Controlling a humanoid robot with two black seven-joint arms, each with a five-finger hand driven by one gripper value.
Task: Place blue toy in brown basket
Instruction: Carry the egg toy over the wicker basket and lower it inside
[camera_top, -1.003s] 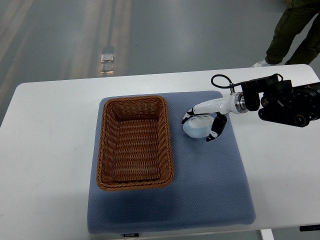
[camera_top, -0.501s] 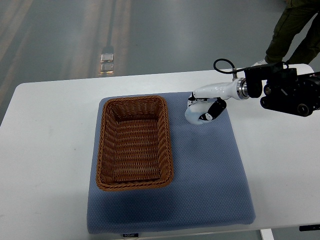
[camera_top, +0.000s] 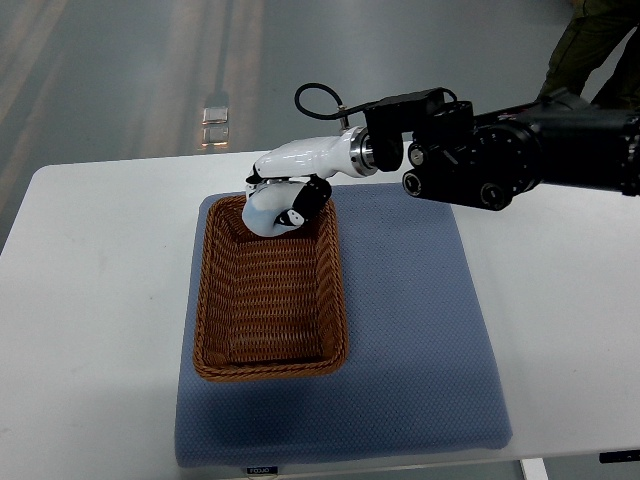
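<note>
The right arm (camera_top: 500, 160) comes in from the right edge of the frame and stretches leftward across the upper middle, its dark bulky forearm lying nearly level over the far part of the table (camera_top: 90, 280). A black cable loops up above the wrist. Beyond the wrist a white section slopes down and to the left, ending in the right hand (camera_top: 285, 195), which sits just above centre, slightly left. The hand points left and downward, with its white back on top and its fingers (camera_top: 305, 200) curled under and around the toy (camera_top: 268, 212), so it is closed in a grasp on it. Dark fingertips show against the toy's right side.

The toy is a pale blue, rounded lump, partly covered from above by the hand. It hangs over the far end of the basket (camera_top: 270, 290), at the inner side of the top rim; whether it touches the weave cannot be told. It looks close to round, so no clear long axis or facing shows.

The basket is brown wicker, rectangular, with its long side running up and down the frame. It rests on the left half of a blue mat (camera_top: 420, 340) on the white table.

At the upper right corner a person's leg (camera_top: 590, 40) shows on the floor beyond the table.
</note>
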